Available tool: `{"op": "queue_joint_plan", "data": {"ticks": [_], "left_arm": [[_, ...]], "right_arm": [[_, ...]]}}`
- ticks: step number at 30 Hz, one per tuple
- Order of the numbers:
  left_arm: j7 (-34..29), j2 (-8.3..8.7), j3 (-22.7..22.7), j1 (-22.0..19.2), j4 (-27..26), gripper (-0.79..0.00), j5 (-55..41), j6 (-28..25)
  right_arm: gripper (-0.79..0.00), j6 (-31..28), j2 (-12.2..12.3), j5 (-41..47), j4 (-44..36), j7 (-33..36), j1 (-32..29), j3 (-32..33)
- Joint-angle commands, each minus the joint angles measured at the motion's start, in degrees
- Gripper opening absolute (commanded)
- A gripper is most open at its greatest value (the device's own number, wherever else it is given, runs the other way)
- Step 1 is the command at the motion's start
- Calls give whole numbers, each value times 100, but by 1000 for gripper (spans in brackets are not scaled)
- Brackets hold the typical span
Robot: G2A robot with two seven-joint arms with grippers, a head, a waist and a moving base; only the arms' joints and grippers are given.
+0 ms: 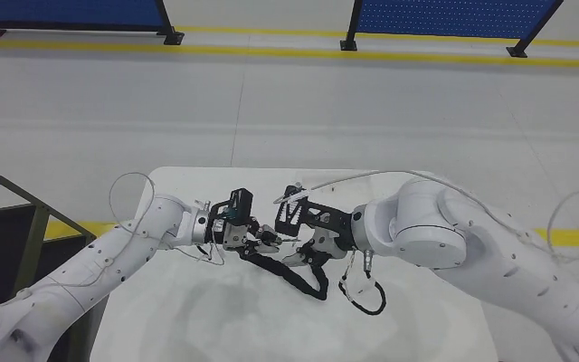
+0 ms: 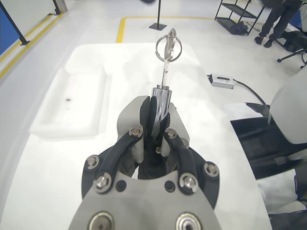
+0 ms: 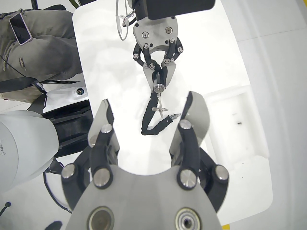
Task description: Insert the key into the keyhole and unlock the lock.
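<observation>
The left gripper [image 2: 157,107] has its jaws pressed on the lock [image 2: 162,99], a shiny metal cylinder, and pinches it from two sides, so that the end with the keyhole points away from the wrist. The key [image 2: 166,70] is already in the keyhole and stands straight out of the lock. At the far end of the key, away from the lock, hangs a metal ring [image 2: 156,47]. A black cable [image 3: 148,118] goes out from the back of the lock, bends under it above the table [image 2: 60,156], and ends in a small metal pin [image 3: 175,115] which is loose and apart from the lock. The right gripper [image 3: 148,99] is just in front of the lock, facing the keyhole end. Its jaws are spread wide, one on each side of the key, and they touch nothing. A white foam tray [image 2: 69,101] lies on the table, to the side of the lock and well apart from it.
</observation>
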Motion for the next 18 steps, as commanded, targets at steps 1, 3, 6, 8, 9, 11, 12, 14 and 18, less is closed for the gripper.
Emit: {"op": "queue_joint_plan", "data": {"ticks": [1, 3, 6, 8, 9, 11, 12, 14, 18], "left_arm": [[-197, -19, -19, 90, 138, -785, 14, 9], [-348, -49, -36, 189, 217, -785, 5, 0], [-620, -102, -57, 289, 290, -785, 97, 1], [-817, -144, -41, 335, 264, -785, 280, 0], [-883, -167, -21, 370, 252, -785, 355, 0], [-1109, -217, 22, 423, 235, -785, 563, 0], [-1208, -246, 22, 470, 229, -785, 619, 0], [-1402, -310, 22, 548, 231, -653, 669, 0], [-1718, -448, 22, 608, 274, 0, 518, 0]], "right_arm": [[0, -41, 52, 7, 5, -26, -137, 149], [0, -101, 111, 1, 5, -71, -293, 314], [0, -199, 198, 1, 3, -148, -526, 574], [0, -271, 251, 7, 19, -228, -680, 752], [0, -314, 276, 6, 29, -286, -751, 845], [0, -419, 318, 25, 52, -442, -898, 1016], [0, -474, 336, 43, 79, -522, -971, 1095], [0, -571, 367, 56, 110, -632, -1091, 1234], [0, -807, 397, 94, 202, -870, -1256, 1441]]}}
